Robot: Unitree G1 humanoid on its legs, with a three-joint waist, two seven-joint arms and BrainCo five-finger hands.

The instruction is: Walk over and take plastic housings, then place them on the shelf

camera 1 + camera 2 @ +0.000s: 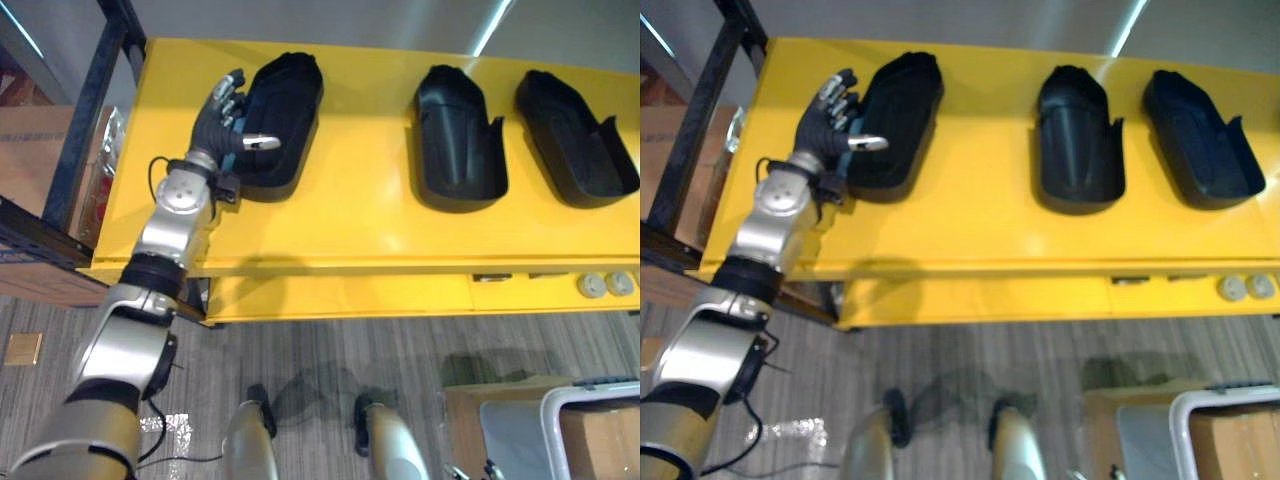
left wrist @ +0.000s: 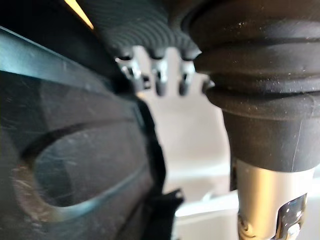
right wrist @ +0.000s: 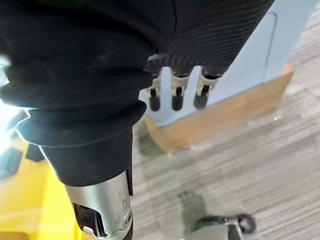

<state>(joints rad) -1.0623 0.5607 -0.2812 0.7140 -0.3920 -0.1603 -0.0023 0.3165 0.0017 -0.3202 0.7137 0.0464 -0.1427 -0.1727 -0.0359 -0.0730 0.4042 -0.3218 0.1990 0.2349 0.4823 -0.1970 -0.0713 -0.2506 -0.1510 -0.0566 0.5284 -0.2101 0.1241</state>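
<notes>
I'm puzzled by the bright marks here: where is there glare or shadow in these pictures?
Left eye view: a white light streak crosses the grey surface behind the yellow shelf, whose top has a soft sheen; the plastic housings throw narrow shadows at their bases. Left wrist view: pale highlights trace the ridges of the leftmost housing beside the left hand.

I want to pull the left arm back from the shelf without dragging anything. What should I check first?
1. Left housing lying flat on yellow shelf: ok.
2. Left hand open: ok, thumb straight over the housing, fingers outside its wall.
3. Hand free of the housing: cannot tell.
4. Right hand empty: ok, fingers relaxed above the floor.
5. Middle housing and right housing clear of the arm: ok.
</notes>
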